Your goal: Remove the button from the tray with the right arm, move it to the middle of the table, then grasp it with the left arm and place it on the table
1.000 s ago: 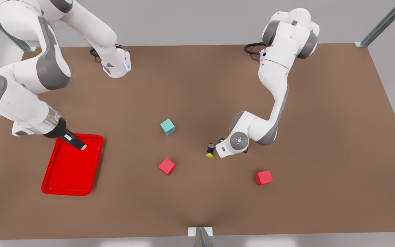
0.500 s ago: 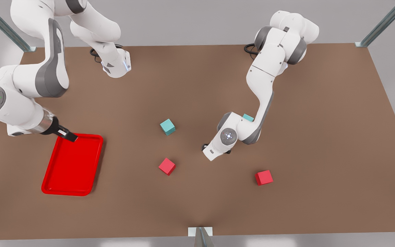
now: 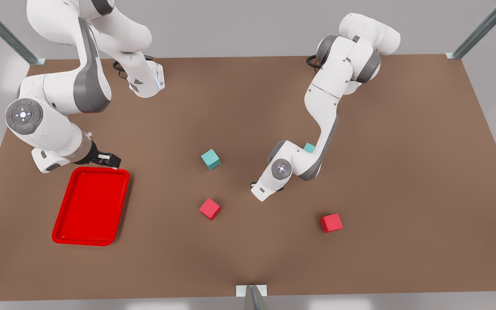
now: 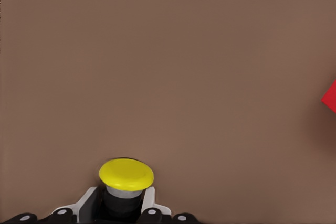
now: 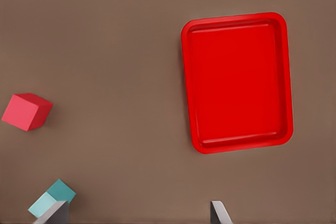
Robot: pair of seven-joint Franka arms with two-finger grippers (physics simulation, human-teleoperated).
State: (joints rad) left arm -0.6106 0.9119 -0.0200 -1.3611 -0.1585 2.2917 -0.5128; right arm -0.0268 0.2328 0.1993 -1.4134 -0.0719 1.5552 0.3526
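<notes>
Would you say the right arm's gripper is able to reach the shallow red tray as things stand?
Probably yes: the right gripper hangs open by the empty shallow red tray, with nothing between them.

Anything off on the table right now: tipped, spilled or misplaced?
Nothing stands out. The left claw grips the button near mid-table, and the right claw hangs open beside the empty tray. The cubes sit flat, scattered.

Bright red tray (image 3: 91, 206) on matte brown table (image 3: 403, 150); yellow-capped button (image 4: 126, 174) (dark body beneath); red cubes (image 3: 209, 209), teal cubes (image 3: 210, 159); white arms (image 3: 325, 99), grey joints.
</notes>
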